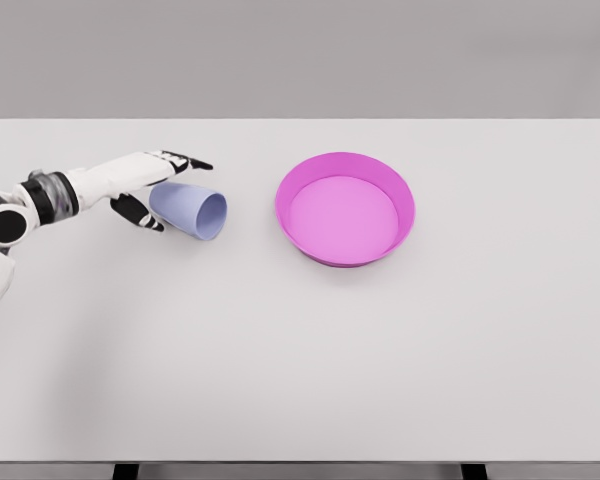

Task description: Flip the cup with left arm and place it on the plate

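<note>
One arm is at work: the left hand (145,190) reaches in from the left edge and has its fingers (185,160) still open around the cup (190,210), with the upper fingers hovering just above the wall and the thumb showing dark beneath it near the base. The cup, pale lilac-blue, lies on its side on the white desk (300,350), left of the plate (345,208) and apart from it. Its long axis runs roughly left to right, with the open mouth pointing right and a little toward the camera, and the closed base toward the palm. The cup rests on the desk. It looks like a light, rigid, smooth-walled thing, likely to slip if pinched only at the rim, so a wrap around the lower wall near the base seems the sound hold for turning it upright. The plate, a magenta dish with a raised rim, sits empty near the desk's middle.
</note>
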You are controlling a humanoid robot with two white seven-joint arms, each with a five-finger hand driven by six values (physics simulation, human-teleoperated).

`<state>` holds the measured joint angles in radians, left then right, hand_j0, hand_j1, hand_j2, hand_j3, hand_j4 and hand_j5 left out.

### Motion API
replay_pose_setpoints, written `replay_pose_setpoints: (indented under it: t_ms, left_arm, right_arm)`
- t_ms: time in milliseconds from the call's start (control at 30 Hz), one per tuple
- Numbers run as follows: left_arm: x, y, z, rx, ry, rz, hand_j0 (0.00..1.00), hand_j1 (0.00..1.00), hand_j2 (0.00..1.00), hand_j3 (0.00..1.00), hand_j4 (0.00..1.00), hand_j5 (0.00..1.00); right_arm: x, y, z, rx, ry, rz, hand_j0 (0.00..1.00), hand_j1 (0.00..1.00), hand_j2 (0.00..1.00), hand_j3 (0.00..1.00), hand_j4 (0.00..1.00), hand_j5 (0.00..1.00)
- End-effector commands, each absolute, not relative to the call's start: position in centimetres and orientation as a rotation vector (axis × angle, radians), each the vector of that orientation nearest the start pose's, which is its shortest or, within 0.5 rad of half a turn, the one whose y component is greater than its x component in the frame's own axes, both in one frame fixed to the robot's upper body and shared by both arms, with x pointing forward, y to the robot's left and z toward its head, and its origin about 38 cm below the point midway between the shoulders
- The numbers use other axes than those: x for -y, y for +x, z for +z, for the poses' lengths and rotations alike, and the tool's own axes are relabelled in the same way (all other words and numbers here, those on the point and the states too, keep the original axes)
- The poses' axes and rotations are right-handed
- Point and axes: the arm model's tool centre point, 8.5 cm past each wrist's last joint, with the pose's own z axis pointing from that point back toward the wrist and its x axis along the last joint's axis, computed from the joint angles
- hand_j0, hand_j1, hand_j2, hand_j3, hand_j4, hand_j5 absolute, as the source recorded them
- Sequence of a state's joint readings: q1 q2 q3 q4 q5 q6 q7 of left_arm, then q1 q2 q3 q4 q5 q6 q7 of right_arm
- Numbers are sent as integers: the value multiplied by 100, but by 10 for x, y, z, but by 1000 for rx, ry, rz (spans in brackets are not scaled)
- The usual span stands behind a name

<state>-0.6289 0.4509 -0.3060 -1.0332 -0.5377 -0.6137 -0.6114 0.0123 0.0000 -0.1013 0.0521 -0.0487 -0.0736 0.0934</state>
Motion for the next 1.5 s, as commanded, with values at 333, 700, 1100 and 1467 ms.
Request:
replay_pose_setpoints:
  t_ms: [333,700,1100,1467]
  left_arm:
    - [-284,491,145,1370,341,-1780,100,100,100,100,100,100]
    - [-285,491,143,1364,340,-1779,100,100,100,100,100,100]
    - [-282,488,140,1367,333,-1786,100,100,100,100,100,100]
    - [-287,488,143,1364,344,-1784,100,100,100,100,100,100]
  right_arm:
    - [263,-17,-261,23,1,-149,100,100,100,100,100,100]
    - [263,-17,-261,23,1,-149,100,100,100,100,100,100]
    - [263,-17,-261,23,1,-149,100,100,100,100,100,100]
    - [263,-17,-261,23,1,-149,100,100,100,100,100,100]
